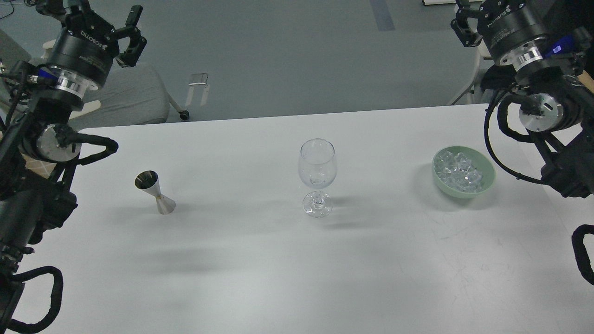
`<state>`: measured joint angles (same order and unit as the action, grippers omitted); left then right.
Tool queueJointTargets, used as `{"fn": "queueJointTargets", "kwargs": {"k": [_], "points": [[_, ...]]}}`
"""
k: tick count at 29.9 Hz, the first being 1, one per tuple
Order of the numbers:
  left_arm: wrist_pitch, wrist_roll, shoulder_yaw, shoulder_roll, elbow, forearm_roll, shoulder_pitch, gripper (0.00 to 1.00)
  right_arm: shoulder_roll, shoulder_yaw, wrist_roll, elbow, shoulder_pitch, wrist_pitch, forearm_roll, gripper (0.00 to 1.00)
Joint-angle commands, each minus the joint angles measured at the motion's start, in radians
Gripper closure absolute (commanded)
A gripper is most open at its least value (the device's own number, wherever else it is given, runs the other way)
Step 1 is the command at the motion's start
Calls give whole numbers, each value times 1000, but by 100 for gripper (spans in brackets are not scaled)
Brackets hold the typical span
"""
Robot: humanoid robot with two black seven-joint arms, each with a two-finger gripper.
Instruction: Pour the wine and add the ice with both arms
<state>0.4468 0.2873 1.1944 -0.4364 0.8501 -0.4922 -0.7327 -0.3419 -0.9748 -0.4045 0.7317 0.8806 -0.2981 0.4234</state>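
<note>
Upright wine glass [317, 176] stands mid-table between jigger [155, 192] and bowl [482, 185] of ice [460, 171]. Left gripper [104, 21], raised, fingers spread, holds nothing. Right gripper [466, 21] is cropped at the frame's top; it is wide open.

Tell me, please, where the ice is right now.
In the head view, the ice is heaped in the green bowl on the white table's right side, right of the wine glass.
</note>
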Motion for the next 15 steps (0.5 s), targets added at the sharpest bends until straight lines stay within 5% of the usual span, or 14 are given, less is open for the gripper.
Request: {"fn": "queueJointTargets", "kwargs": {"k": [1,15], "points": [[-2,-2,-1,-16,0,24,22,1,1,1,1,0,-6,11,0,0],[27,-2,-16,-73,-13,30,32,1,0,67,3,0,-23,30,0,0]]}}
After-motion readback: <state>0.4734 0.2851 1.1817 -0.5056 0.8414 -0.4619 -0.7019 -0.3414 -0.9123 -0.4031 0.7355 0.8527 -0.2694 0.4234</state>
